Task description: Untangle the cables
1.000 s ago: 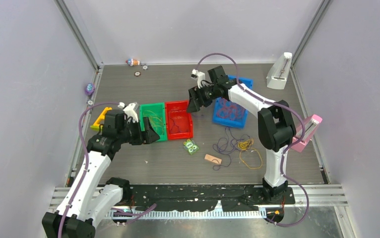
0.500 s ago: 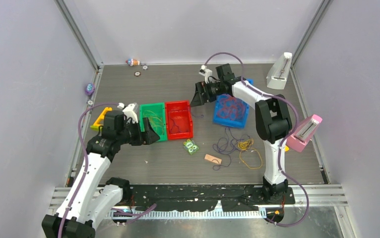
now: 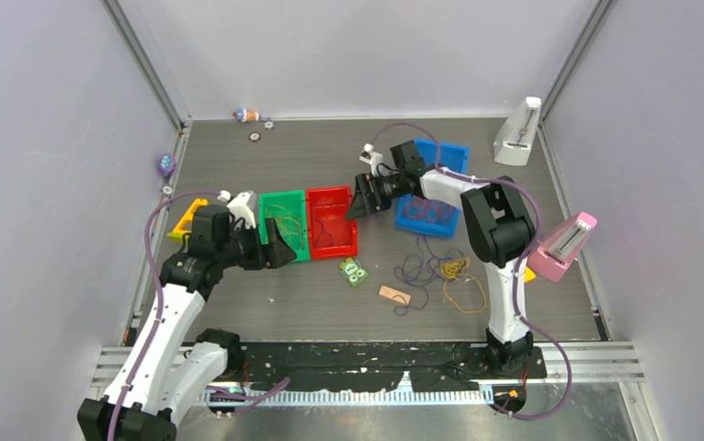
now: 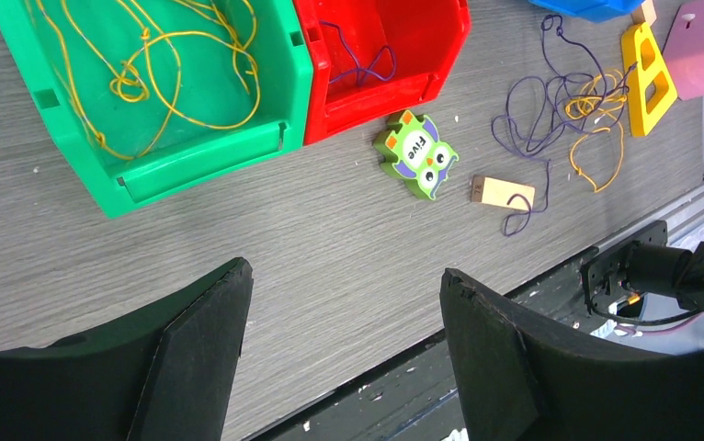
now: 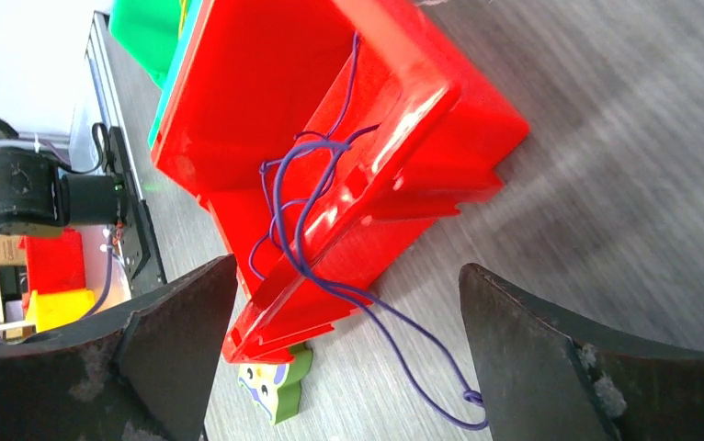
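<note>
From above, the grey wooden table (image 3: 312,308) holds three bins in a row across its middle. There is a green plastic bin (image 3: 283,194) with thin yellow cables (image 3: 284,219) in it. A red plastic bin (image 3: 334,250) touches it, and a blue plastic bin (image 3: 426,229) holds orange-red cables (image 3: 426,213). Closer to the table's near edge, right of the middle, lies a loose knot of purple and yellow cables (image 3: 433,269), not sorted yet. The left gripper (image 3: 279,250) hangs at the green bin's near corner. The right gripper (image 3: 357,197) hangs between the red and blue bins. In the left wrist view, that gripper's black fingers (image 4: 192,349) stand wide apart with only bare table between them. A small green owl block (image 4: 416,153) and a flat tan wooden block (image 4: 502,191) lie near the knot. In the right wrist view, the fingers are spread wide too, pinching nothing. A thin purple cable (image 5: 302,220) hangs over the red bin's wall, partly inside and partly trailing on the table. I think a good part is done, but the knot and that trailing cable are left.
</note>
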{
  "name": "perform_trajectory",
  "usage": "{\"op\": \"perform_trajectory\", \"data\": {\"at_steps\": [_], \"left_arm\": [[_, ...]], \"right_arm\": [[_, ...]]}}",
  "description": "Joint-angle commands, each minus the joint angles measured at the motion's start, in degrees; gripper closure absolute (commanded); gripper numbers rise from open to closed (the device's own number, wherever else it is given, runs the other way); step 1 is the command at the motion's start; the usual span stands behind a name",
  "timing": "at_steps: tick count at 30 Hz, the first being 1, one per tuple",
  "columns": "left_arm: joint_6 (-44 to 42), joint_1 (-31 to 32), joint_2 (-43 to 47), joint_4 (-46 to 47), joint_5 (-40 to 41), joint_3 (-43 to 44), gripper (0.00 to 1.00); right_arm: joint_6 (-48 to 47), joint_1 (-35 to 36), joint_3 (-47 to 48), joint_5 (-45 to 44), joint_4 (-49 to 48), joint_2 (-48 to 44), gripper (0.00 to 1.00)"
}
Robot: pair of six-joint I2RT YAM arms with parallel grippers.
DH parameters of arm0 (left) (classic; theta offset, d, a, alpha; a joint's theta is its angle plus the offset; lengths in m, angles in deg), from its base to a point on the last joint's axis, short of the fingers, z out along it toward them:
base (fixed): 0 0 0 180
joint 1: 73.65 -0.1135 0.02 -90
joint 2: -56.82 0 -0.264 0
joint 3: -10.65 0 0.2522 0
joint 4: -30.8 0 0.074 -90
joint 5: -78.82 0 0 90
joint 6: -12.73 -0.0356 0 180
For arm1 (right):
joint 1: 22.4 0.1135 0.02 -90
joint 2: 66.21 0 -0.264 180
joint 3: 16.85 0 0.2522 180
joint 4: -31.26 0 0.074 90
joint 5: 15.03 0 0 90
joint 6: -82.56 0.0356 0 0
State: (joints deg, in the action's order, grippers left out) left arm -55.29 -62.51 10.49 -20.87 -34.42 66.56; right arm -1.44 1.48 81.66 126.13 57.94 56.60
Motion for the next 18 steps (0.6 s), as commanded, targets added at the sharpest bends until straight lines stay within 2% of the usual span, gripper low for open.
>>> {"op": "perform_trajectory", "data": {"at_steps": [1,8,10,15,18], "left_arm": [[-1.1,0.1,0.8,2.5,-1.5,-0.2,0.24],[-1.2,0.1,0.8,2.5,-1.7,-0.3,0.24],[-1.2,0.1,1.0,2.5,-1.6,-0.3,0.24],[-1.2,0.1,1.2,2.3,-1.6,-0.5,0.24],[-1.2,0.1,1.5,2.1,-1.6,-0.5,0.24]], "right_arm": [[1.1,0.7,-5.8,2.4,-5.3,-4.2,0.05],[1.5,1.7,-10.1,3.7,-7.5,-8.3,0.01],[1.4,1.7,-10.5,4.0,-7.5,-9.0,0.05],[1.3,1.7,-11.0,4.2,-7.2,-10.8,0.25],[0.9,1.7,-11.1,3.7,-6.3,-11.9,0.28]]}}
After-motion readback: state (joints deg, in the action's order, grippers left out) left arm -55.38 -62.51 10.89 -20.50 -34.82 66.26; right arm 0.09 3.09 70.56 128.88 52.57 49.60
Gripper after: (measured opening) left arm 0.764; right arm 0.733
